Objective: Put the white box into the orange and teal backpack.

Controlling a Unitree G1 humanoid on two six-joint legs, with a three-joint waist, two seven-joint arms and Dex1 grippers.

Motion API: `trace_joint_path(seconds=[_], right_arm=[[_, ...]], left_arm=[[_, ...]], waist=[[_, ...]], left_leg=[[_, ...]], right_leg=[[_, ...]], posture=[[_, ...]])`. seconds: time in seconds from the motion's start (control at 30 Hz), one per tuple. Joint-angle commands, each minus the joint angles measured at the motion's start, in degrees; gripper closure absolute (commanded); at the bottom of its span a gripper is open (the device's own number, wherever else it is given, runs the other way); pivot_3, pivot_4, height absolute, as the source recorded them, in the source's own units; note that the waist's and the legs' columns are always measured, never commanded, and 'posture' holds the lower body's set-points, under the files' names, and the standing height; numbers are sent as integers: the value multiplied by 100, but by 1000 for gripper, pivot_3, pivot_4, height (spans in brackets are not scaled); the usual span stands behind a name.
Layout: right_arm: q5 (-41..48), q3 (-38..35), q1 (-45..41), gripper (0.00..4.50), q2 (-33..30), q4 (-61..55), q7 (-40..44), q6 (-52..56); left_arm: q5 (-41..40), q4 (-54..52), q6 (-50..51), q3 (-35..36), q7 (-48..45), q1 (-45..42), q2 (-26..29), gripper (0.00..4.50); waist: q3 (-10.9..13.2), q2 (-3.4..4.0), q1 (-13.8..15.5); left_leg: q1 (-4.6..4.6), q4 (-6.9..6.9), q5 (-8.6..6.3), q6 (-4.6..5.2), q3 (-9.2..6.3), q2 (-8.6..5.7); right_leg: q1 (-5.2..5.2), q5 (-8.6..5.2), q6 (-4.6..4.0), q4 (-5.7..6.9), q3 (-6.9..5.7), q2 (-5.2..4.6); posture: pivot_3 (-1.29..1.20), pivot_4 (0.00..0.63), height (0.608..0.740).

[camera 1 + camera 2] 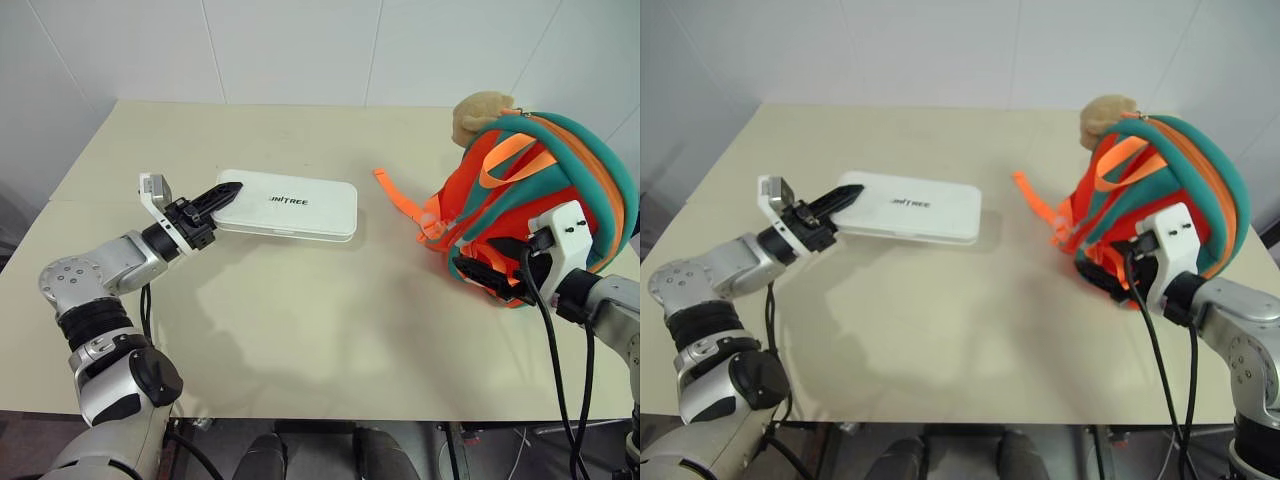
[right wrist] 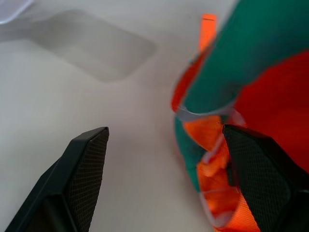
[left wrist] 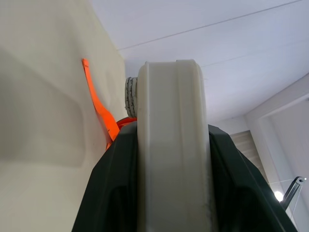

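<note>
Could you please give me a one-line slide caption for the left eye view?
Left gripper clamps the white box by its end; open right gripper reaches the orange and teal backpack.

My left gripper is clamped on the near-left end of the white box, which is lifted off the cream table and casts a shadow beneath. To my right sits the orange and teal backpack, a tan plush toy at its top, one orange strap trailing on the table toward the box. My right gripper is at the backpack's lower front edge.
</note>
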Motion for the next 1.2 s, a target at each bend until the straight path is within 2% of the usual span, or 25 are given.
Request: trace_joint_path(seconds=[0.03, 0.3, 0.7, 1.07, 1.17, 1.2], right_arm=[[-43, -161, -225, 23, 83, 117, -266, -302], [124, 64, -874, 23, 763, 653, -731, -563], [-155, 546, -1587, 23, 1599, 1650, -1184, -1310], [-307, 566, -2052, 23, 2047, 2327, -1622, -1872], [-352, 547, -2076, 646, 2132, 2391, -1758, -1941], [-344, 517, -2117, 992, 2189, 2419, -1850, -1965]], left_arm=[[-325, -68, -24, 143, 60, -210, 2, 3124], [-446, -133, -38, 154, 214, -103, -28, 3124], [-665, -336, -100, 173, 295, 179, -61, 3124], [-955, -446, -181, 190, 475, 399, -30, 3124], [-1027, -489, -207, 166, 511, 467, -27, 3124], [-1055, -506, -221, 159, 526, 488, -35, 3124]], waist=[[0, 0, 3], [0, 0, -8], [0, 0, -20], [0, 0, -22], [0, 0, -25], [0, 0, -26]], left_leg=[[0, 0, 0, 0, 0, 0], [0, 1, 1, -1, 2, 0], [0, 2, 2, -3, 11, 2], [-1, 2, 3, -3, 17, 2], [0, 2, 3, -3, 21, 2], [0, 2, 3, -3, 21, 2]], right_leg=[[0, 0, 0, 0, 0, 0], [-2, 0, 0, 3, 3, 0], [-16, 0, 0, 30, 9, 0], [-23, 0, 0, 48, 10, -1], [-26, 0, 0, 50, 11, -2], [-28, 0, 0, 50, 11, -2]], posture=[[0, 150, 740], [0, 150, 740], [0, 150, 740], [0, 150, 740], [0, 150, 740], [0, 150, 740]])
